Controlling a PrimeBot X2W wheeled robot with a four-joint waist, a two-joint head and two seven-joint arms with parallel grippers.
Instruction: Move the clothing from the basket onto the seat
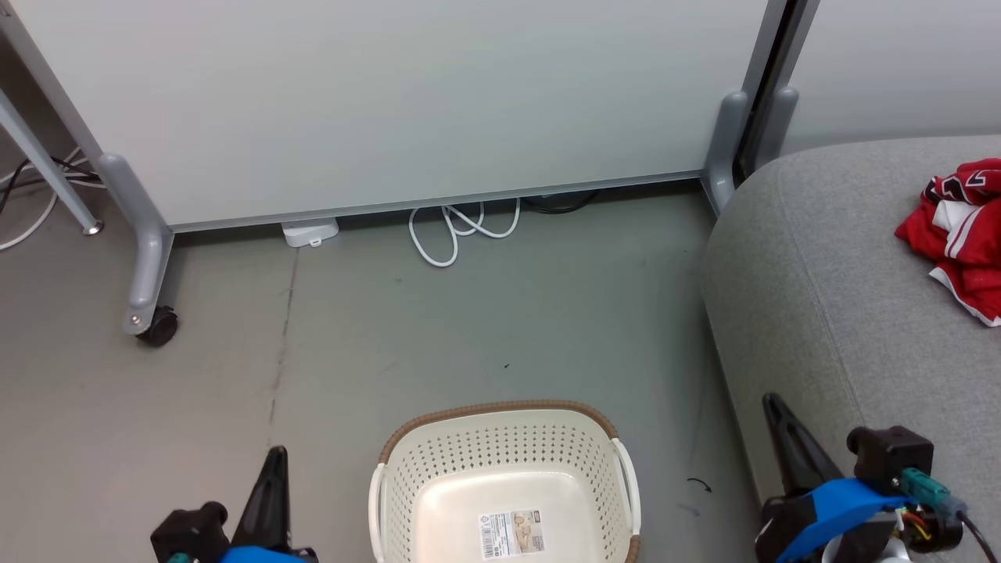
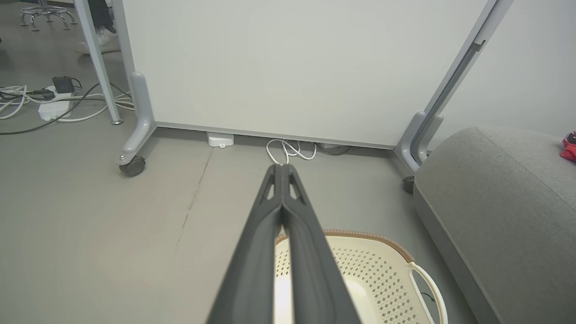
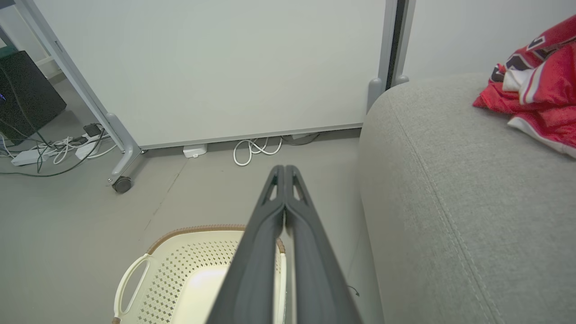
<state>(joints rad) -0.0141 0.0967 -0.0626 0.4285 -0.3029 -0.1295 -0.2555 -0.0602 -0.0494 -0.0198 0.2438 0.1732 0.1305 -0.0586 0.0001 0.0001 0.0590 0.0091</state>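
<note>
Clothing (image 1: 966, 234) lies on the seat (image 1: 821, 313), far from left pincer (image 1: 274, 460) and right pincer (image 1: 773, 407), both closed empty.

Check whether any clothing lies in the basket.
No, the basket shows a bare bottom with just a label, while the red clothing lies on the seat.

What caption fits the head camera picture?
Empty basket on the floor, red clothing on the grey seat, left gripper and right gripper shut.
</note>
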